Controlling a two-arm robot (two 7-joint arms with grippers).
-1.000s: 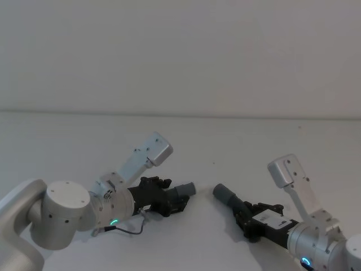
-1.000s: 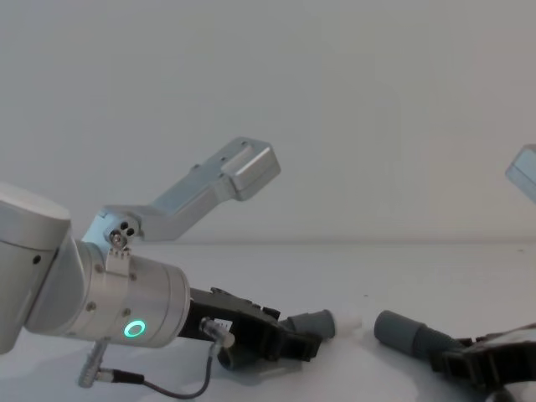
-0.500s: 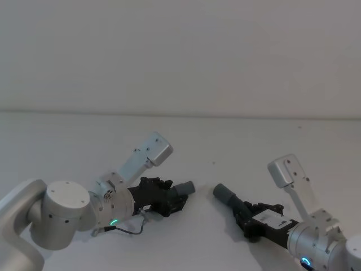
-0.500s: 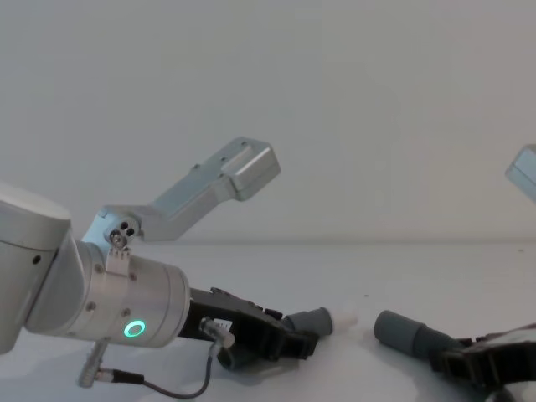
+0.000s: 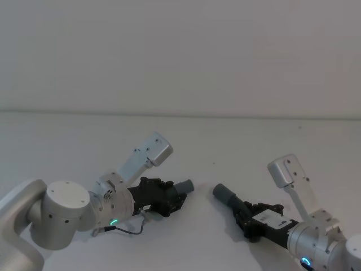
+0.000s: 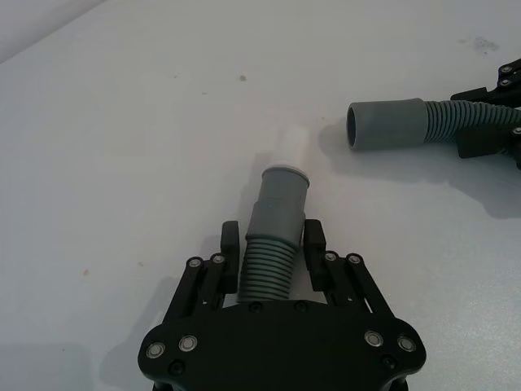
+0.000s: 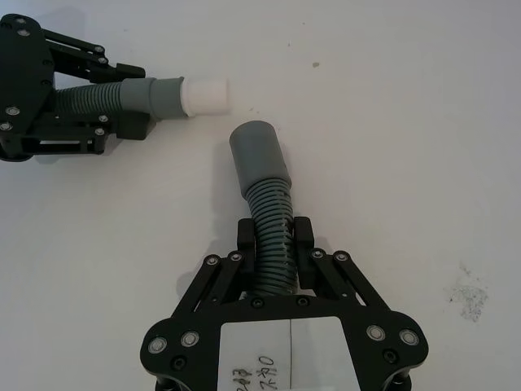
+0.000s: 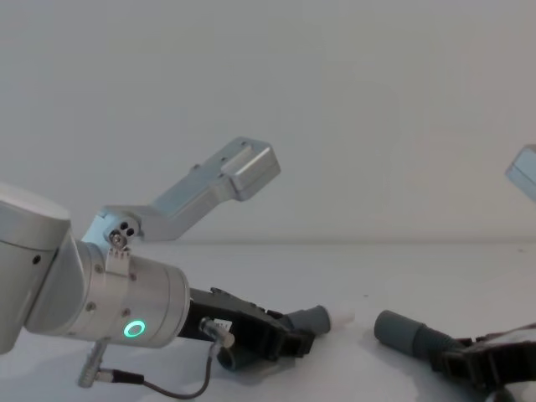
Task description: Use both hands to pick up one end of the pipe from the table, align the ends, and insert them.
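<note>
At the near edge of the table (image 5: 254, 147), the left arm (image 5: 65, 212) lies low with a green ring light (image 8: 134, 328) lit; the right arm (image 5: 316, 240) sits low at the near right corner; just ahead, the left gripper (image 6: 273, 239) pinches the shorter hose (image 6: 269, 265) on its ribs, fingers (image 6: 230, 238) pressed in from both sides; the right gripper (image 7: 275, 235) pinches the longer hose (image 7: 270, 244) on its ribs the same way; past the left fingers the grey cuff (image 6: 281, 191) and whitish tip (image 6: 293, 148) stick out toward the right side; the longer hose ends in a wide cuff (image 7: 259, 155), open mouth facing the left gripper's side; tip and wide cuff near each other, apart, at an angle, bare table between; both ends low, cannot tell if they touch the table; beyond, white table runs to a plain wall (image 5: 180, 51).
</note>
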